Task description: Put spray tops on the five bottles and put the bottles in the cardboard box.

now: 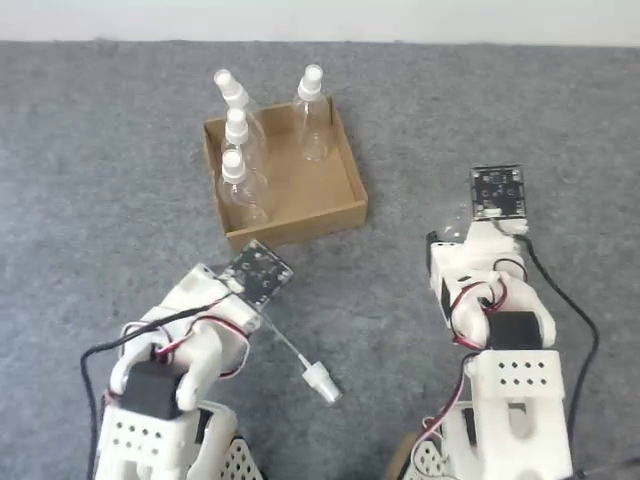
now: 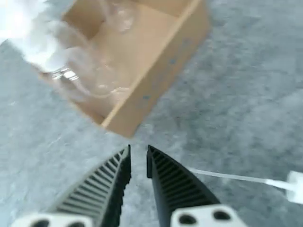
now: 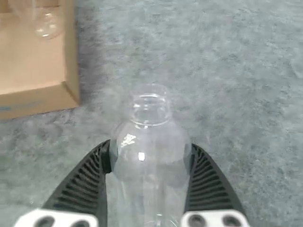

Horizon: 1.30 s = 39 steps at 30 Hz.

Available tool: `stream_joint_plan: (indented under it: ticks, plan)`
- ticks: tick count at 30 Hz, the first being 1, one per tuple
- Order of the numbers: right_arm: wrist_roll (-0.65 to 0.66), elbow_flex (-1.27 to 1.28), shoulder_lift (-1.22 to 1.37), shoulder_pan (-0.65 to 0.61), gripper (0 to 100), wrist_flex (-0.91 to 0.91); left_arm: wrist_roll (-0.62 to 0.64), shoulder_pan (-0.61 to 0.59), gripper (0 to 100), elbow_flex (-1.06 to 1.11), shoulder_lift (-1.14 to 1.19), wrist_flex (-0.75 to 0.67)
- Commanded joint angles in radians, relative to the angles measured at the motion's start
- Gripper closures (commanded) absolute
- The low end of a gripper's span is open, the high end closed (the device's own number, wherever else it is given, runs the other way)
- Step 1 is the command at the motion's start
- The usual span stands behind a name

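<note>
A cardboard box [image 1: 345, 195] stands on the grey carpet with several clear bottles [image 1: 243, 185] upright in it, each with a white spray top. One loose spray top [image 1: 322, 381] lies on the carpet between the arms, its thin tube pointing toward the left arm [image 1: 195, 330]. My left gripper [image 2: 138, 153] hovers just short of the box's near corner [image 2: 124, 124], barely open with nothing between its fingers. The spray top [image 2: 296, 185] lies off to its side. My right gripper [image 3: 149, 153] is shut on a clear bottle [image 3: 150, 137] whose neck is bare and open.
The right arm [image 1: 490, 290] stands right of the box, a box corner [image 3: 66, 90] showing off to one side of its held bottle. Grey carpet surrounds the box. A pale wall edge runs along the far side.
</note>
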Motion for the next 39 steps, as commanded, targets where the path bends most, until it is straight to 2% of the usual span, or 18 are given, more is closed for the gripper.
stream_joint_plan:
  ticks: [1,7,10,15,22,25,32,39]
  plan:
    - [-0.011,-0.018,-0.028,0.045,96.1,-0.050,-0.003,0.086,95,-0.062,0.066,0.005]
    - [-0.012,-0.017,-0.028,0.047,96.1,-0.050,-0.009,0.140,94,-0.140,0.226,0.005]
    - [-0.012,-0.017,-0.028,0.048,96.1,-0.050,-0.081,0.178,94,-0.179,0.325,0.028]
    - [-0.012,-0.021,-0.038,0.084,96.1,-0.053,-0.110,0.224,86,-0.248,0.471,0.038]
    - [-0.031,-0.015,-0.027,0.148,96.1,-0.110,-0.285,0.298,85,-0.271,0.651,0.075]
    - [-0.038,-0.015,-0.027,0.159,96.1,-0.111,-0.325,0.330,85,-0.271,0.681,0.104]
    - [-0.037,-0.017,-0.028,0.171,96.1,-0.139,-0.322,0.456,85,-0.309,0.689,0.198]
    - [-0.041,-0.017,-0.028,0.206,96.1,-0.153,-0.324,0.586,82,-0.228,0.690,0.144]
